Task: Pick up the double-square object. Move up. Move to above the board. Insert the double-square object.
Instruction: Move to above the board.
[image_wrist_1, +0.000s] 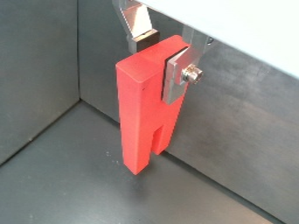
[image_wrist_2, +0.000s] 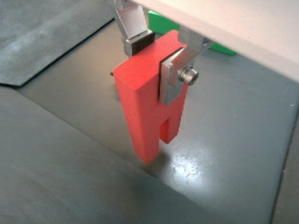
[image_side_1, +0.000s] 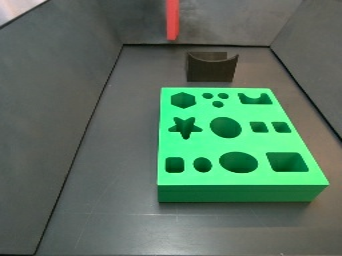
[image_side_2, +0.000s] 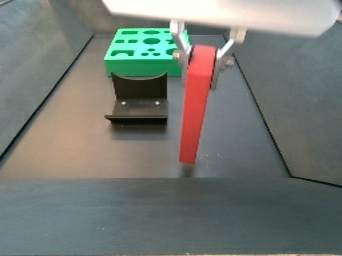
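Gripper: the gripper (image_wrist_1: 160, 59) is clamped on the top end of the double-square object (image_wrist_1: 145, 109), a silver finger (image_wrist_1: 180, 77) pressed flat on its grooved face; in a side view the gripper (image_side_2: 203, 45) is seen on the near side of the fixture, well short of the board

Double-square object: the red bar (image_side_2: 198, 105) is held upright, its lower end well clear of the dark floor; it is nearer than the fixture (image_side_2: 136, 101), which stands between it and the board (image_side_2: 143, 50)

Step in hand: the bar is judged to be gripped and lifted; travel to above the board is not yet done

Risk, slip: only the top is gripped, so a long lever is left below; a knock against the fixture could tilt the bar in the pads

Risk, insertion: a tilted or twisted bar could jam on a hole edge of the board (image_side_1: 237, 140)

Views: the finger grip is shown in both wrist views and one side view; the hole layout is seen only in a side view, where just a strip of the bar (image_side_1: 173, 18) appears beyond the fixture (image_side_1: 210, 66)
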